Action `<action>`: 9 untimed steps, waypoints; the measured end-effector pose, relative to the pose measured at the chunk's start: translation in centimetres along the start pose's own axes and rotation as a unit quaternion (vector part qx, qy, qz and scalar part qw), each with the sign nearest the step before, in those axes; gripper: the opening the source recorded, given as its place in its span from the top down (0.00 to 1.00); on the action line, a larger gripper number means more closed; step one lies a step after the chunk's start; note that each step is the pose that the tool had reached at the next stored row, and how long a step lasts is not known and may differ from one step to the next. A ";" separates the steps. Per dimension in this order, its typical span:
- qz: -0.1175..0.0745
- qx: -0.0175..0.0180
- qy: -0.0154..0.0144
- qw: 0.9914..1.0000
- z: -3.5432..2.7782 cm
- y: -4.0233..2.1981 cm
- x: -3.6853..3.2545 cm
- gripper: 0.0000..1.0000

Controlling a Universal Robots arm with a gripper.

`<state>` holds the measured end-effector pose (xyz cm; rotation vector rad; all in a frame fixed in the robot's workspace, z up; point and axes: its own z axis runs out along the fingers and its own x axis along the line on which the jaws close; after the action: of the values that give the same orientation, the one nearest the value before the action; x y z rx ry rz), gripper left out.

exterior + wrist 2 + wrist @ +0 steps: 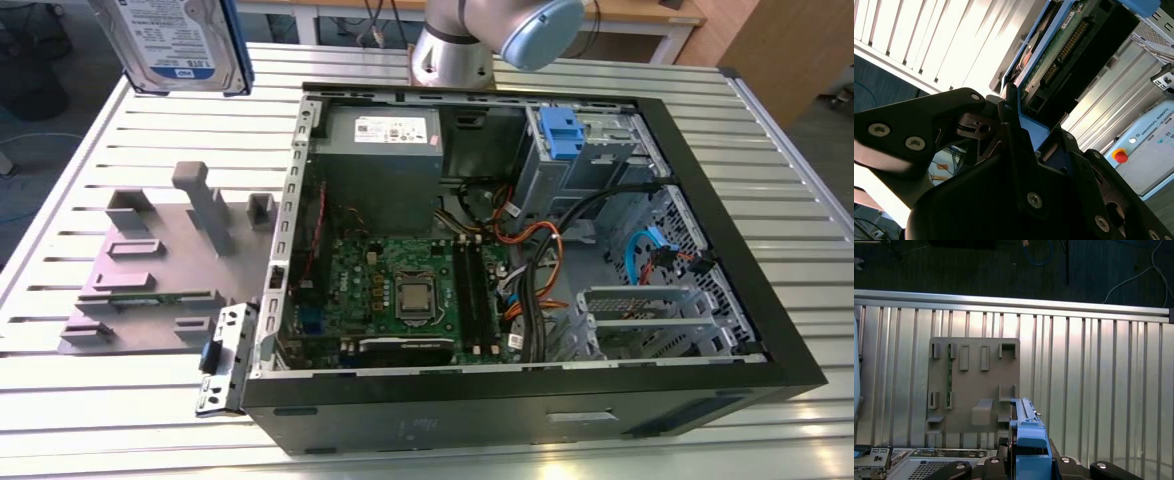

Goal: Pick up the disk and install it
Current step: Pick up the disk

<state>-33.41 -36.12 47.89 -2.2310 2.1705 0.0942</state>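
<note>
Exterior view: the disk [180,45] was held aloft over the surface [774,150], off to the exterior view's left of the open computer case [534,410] and well apart from its drive bay [607,150]. My worry at the controls was that the hold looked to be on the blue carrier frame alone. The heavy metal body could tilt or slip, or catch the case wall or the cables [527,240] going in. In the second wrist view, the gripper [1036,132] had its jaws pinched tight on that frame.
</note>
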 end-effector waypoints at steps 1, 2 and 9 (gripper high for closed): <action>0.000 0.000 0.000 1.000 0.00 -0.03 0.00 0.63; 0.000 0.000 0.000 1.000 0.00 -0.07 0.00 0.63; 0.000 0.000 0.000 1.000 -0.01 -0.31 0.01 0.63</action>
<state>-33.11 -36.12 47.89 -2.2310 2.1705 0.0942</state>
